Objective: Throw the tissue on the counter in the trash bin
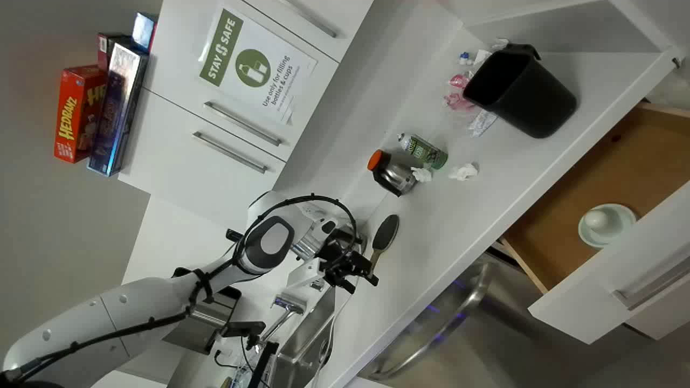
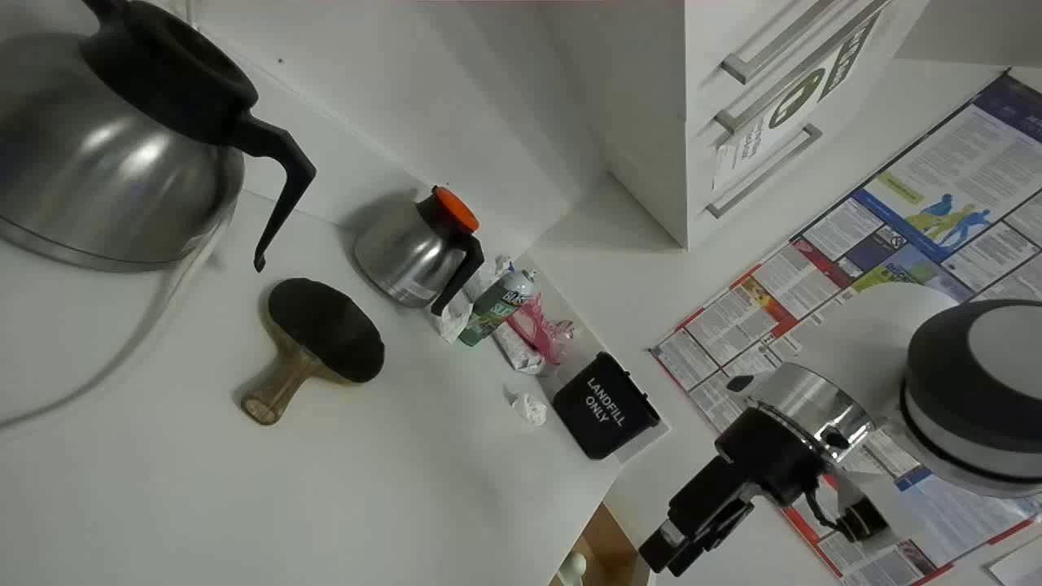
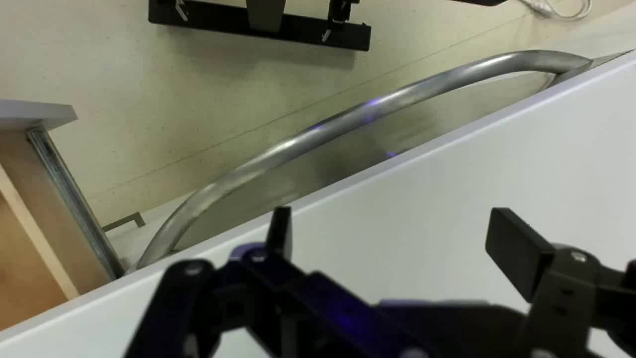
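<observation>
A crumpled white tissue [image 1: 464,172] lies on the white counter [image 1: 442,231]; it also shows in an exterior view [image 2: 530,409], close beside the black trash bin [image 2: 602,407]. A second crumpled white wad [image 1: 422,174] lies against the orange-topped carafe and the spray can. The bin stands upright at the counter's end, its dark opening visible in an exterior view [image 1: 517,86]. My gripper [image 1: 361,284] is over the counter near the brush handle, well away from tissue and bin. In the wrist view its fingers [image 3: 392,233] are wide apart with nothing between them; no tissue shows there.
A carafe [image 1: 393,175], a spray can [image 1: 426,151] and pink plastic [image 1: 458,96] stand near the bin. A wooden-handled brush [image 2: 326,330] and a large steel carafe [image 2: 122,163] are farther along. An open drawer [image 1: 604,167] holds a bowl. A metal rail [image 3: 348,127] runs along the counter's front.
</observation>
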`<state>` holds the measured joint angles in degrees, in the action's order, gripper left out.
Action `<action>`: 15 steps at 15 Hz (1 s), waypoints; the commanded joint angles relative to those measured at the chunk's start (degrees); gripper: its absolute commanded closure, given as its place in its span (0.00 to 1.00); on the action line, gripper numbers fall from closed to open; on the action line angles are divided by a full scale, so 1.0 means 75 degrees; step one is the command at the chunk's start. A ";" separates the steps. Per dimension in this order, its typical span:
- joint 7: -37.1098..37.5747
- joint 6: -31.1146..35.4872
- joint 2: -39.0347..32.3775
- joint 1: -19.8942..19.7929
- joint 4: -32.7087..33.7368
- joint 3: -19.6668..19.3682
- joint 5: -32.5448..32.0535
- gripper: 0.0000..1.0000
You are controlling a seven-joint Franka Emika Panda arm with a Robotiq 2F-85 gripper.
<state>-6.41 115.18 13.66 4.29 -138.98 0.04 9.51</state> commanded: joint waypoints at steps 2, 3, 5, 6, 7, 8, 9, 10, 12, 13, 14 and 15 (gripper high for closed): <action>-0.0011 -0.0012 -0.0001 -0.0054 0.0009 0.0050 0.0010 0.00; -0.0011 -0.0012 -0.0001 -0.0054 0.0008 0.0050 0.0010 0.00; -0.0011 -0.0012 -0.0001 -0.0054 0.0009 0.0050 0.0010 0.00; -0.0011 -0.0012 -0.0001 -0.0054 0.0009 0.0050 0.0010 0.00; -0.0011 -0.0012 -0.0001 -0.0054 0.0009 0.0050 0.0010 0.00; -0.0011 -0.0012 -0.0001 -0.0054 0.0009 0.0050 0.0010 0.00; 0.0176 0.0239 -0.0042 -0.0114 0.0072 0.0074 -0.0140 0.00; 0.0226 0.0422 -0.0158 -0.0191 0.0277 0.0033 -0.0222 0.00; 0.0467 0.0817 -0.0535 -0.0427 0.0881 -0.0107 -0.0349 0.00; 0.0635 0.1036 -0.0809 -0.0580 0.1259 -0.0183 -0.0478 0.00; 0.0749 0.1226 -0.1073 -0.0694 0.1601 -0.0260 -0.0541 0.00; 0.0944 0.1519 -0.1433 -0.0835 0.2002 -0.0343 -0.0689 0.00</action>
<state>-2.90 123.42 10.44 0.64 -132.70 -1.24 6.82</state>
